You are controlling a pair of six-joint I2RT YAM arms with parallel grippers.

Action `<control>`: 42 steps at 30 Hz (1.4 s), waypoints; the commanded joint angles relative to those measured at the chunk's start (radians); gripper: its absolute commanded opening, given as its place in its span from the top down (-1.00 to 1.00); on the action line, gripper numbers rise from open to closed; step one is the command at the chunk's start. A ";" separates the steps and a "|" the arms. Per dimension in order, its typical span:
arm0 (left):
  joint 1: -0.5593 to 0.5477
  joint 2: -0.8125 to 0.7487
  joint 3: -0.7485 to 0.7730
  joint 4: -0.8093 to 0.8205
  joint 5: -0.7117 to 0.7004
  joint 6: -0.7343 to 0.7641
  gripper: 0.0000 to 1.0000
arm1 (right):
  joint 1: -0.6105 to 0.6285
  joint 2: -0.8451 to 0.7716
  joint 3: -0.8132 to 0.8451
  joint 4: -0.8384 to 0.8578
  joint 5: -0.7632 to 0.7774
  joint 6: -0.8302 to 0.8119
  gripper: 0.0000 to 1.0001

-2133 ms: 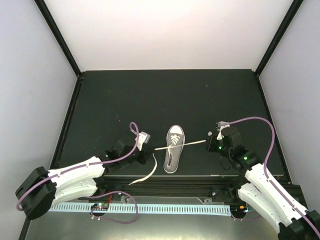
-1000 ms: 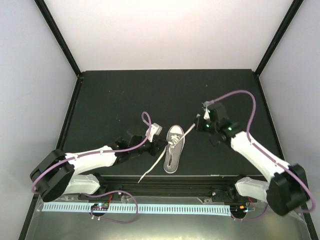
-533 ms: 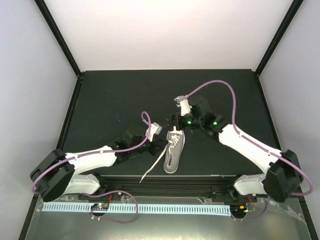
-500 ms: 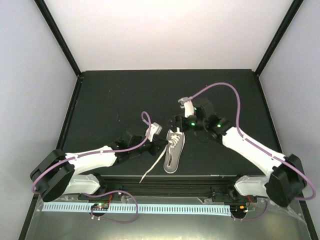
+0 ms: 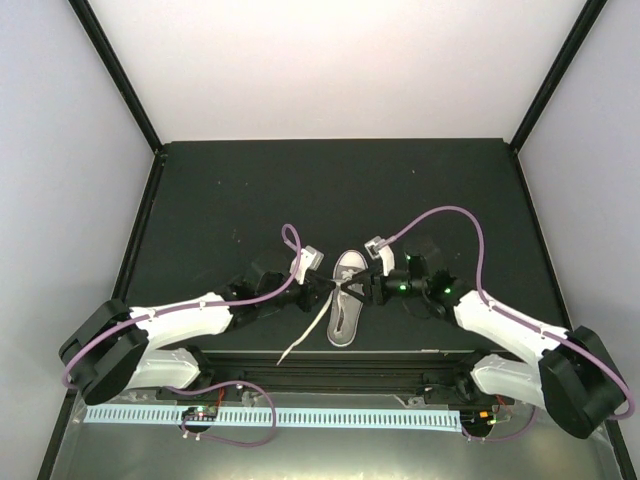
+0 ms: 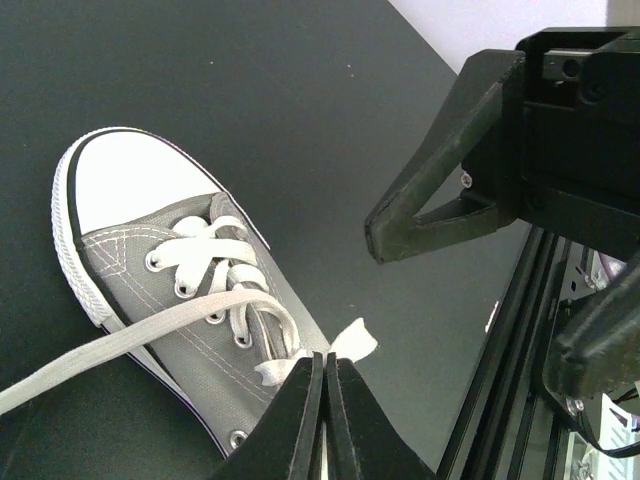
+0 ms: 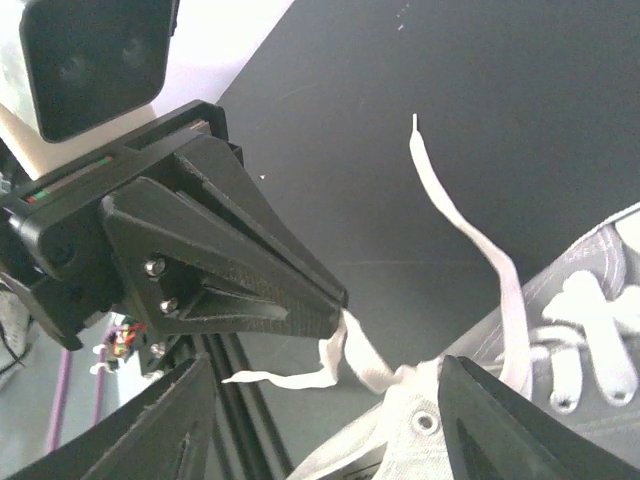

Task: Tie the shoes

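The grey shoe (image 5: 341, 322) with its white toe cap (image 6: 130, 190) lies near the table's front edge, toe pointing away. My left gripper (image 5: 333, 284) is shut on a white lace (image 6: 355, 340) just beside the shoe's eyelets; the pinch also shows in the right wrist view (image 7: 340, 312). That lace's tail (image 5: 303, 338) trails toward the front left. My right gripper (image 5: 357, 288) stands open over the shoe's middle, by the left gripper's tips, with lace and the shoe's eyelet edge between its fingers (image 6: 450, 195). A second lace (image 7: 460, 215) lies loose across the shoe and out onto the mat.
The dark mat (image 5: 330, 190) stretches behind the shoe to the white back wall. A black rail (image 5: 340, 362) runs along the front edge just below the shoe. Purple cables (image 5: 455, 215) arc over both arms.
My right gripper has let go of the lace it held stretched out, opened, and swung from the shoe's far right round to the left gripper's tips. The left gripper has moved a little toward the shoe.
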 commanded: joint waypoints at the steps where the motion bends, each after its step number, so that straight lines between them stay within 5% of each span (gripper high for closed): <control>1: -0.002 -0.014 0.011 0.036 -0.005 -0.006 0.97 | 0.001 0.059 0.005 0.130 -0.023 -0.043 -0.21; 14: -0.002 0.005 0.026 0.026 0.002 -0.004 0.97 | 0.012 0.195 0.045 0.173 -0.080 -0.082 0.22; 21: -0.002 0.008 0.053 -0.033 -0.004 0.042 0.95 | 0.013 0.186 0.029 0.181 -0.050 -0.071 0.96; 24: 0.004 -0.005 0.080 -0.171 -0.121 0.092 0.43 | 0.013 0.161 0.019 0.157 -0.012 -0.073 0.97; 30: 0.066 0.024 0.097 -0.335 -0.222 0.180 0.01 | 0.013 0.132 -0.007 0.159 -0.007 -0.061 0.97; 36: 0.084 0.133 0.158 -0.397 -0.275 0.250 -0.07 | 0.012 0.138 -0.011 0.175 -0.022 -0.051 0.97; 42: 0.084 0.247 0.241 -0.412 -0.267 0.342 0.08 | 0.013 0.137 -0.013 0.176 -0.036 -0.051 0.97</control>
